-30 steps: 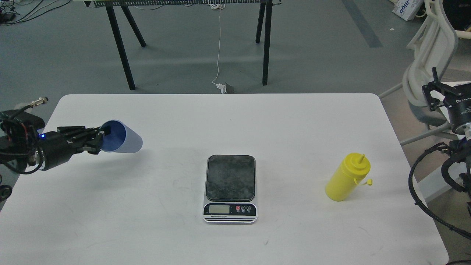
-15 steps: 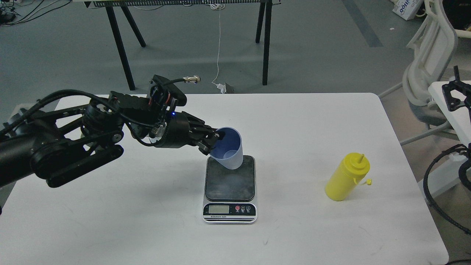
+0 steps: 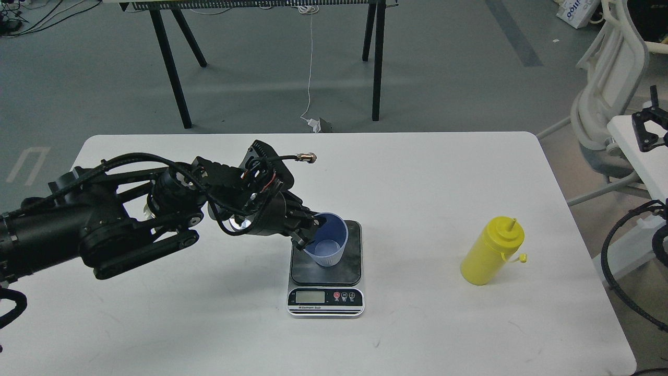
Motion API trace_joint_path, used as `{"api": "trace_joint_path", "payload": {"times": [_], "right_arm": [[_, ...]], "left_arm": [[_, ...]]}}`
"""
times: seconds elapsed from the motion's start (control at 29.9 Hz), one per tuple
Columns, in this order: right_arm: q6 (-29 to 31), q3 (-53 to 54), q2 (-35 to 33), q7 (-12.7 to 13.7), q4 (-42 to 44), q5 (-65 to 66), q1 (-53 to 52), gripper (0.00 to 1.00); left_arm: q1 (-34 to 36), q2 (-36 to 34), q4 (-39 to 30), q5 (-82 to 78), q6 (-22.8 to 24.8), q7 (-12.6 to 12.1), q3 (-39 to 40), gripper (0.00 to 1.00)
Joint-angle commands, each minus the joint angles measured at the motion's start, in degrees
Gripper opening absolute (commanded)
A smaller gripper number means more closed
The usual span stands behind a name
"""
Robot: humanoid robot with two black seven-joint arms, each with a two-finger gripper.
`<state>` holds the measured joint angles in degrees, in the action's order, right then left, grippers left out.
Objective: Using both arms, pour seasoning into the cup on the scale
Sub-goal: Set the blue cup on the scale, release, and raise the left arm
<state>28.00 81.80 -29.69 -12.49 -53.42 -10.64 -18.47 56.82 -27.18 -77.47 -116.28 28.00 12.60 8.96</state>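
Note:
The light blue cup [image 3: 327, 241] stands upright on the dark plate of the scale [image 3: 326, 269] at the table's middle. My left gripper [image 3: 308, 230] is shut on the cup's left rim, with its arm reaching in from the left. The yellow seasoning bottle [image 3: 491, 251] stands upright on the table to the right, its small cap hanging beside the nozzle. My right gripper [image 3: 647, 122] is at the far right edge, off the table and far from the bottle; its fingers cannot be told apart.
The white table [image 3: 428, 177] has rounded corners. A white chair [image 3: 605, 99] stands past its right edge. Black trestle legs [image 3: 172, 68] and a hanging white cable [image 3: 310, 62] are on the floor behind.
My left arm has carried the cup from the table's left side to the scale, turned it upright and lowered it onto the plate. My right gripper has moved slightly up and right.

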Motion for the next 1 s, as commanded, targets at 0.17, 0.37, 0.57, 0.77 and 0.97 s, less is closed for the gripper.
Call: {"api": "trace_joint_path", "payload": {"times": [0.17, 0.37, 0.57, 0.77, 0.97], "right_arm": [[0.00, 0.11, -0.46, 0.01, -0.46, 0.00, 0.02, 1.00], [0.00, 0.11, -0.55, 0.10, -0.46, 0.00, 1.07, 1.00], [0.00, 0.90, -0.63, 0.10, -1.51, 0.00, 4.14, 1.00], [0.00, 2.66, -0.81, 0.19, -11.86, 0.00, 15.81, 1.00], [0.00, 3.80, -0.02, -0.08, -23.82, -0.52, 29.08, 0.99]], "left_arm": [[-0.21, 0.02, 0.39, 0.18, 0.00, -0.21, 0.09, 0.26], [-0.30, 0.03, 0.39, 1.40, -1.45, 0.14, 1.15, 0.81], [0.40, -1.55, 0.39, 12.81, -3.92, 0.14, 2.55, 0.92], [0.40, -2.52, 3.10, 34.07, -4.18, 0.49, 11.25, 0.99], [-0.30, 0.28, 8.39, 61.38, -6.46, 0.15, 23.71, 0.99]]}}
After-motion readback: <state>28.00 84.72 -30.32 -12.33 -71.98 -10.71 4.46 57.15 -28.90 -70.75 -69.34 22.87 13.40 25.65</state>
